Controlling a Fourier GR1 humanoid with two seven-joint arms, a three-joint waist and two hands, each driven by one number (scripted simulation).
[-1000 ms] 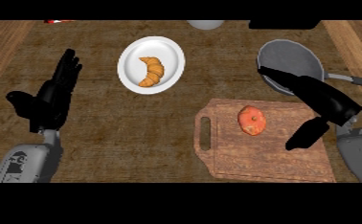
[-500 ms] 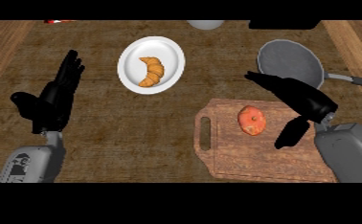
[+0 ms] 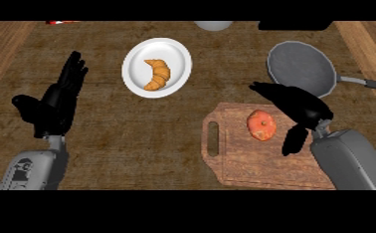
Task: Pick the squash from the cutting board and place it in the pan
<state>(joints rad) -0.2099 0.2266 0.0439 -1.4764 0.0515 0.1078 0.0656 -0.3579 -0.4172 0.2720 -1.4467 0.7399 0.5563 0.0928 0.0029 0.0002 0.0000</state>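
Observation:
An orange squash lies on the wooden cutting board at the lower right. My right hand hovers just right of and above the squash, fingers spread and open, its thumb hanging down beside the squash without touching it. A grey pan sits behind the board at the right, with its handle pointing right. My left hand rests open at the far left, fingers up.
A white plate with a croissant stands left of the pan. A grey bowl edge and a dark object show at the counter's back edge.
My right hand has moved left and down from over the pan toward the squash. The left hand has barely shifted.

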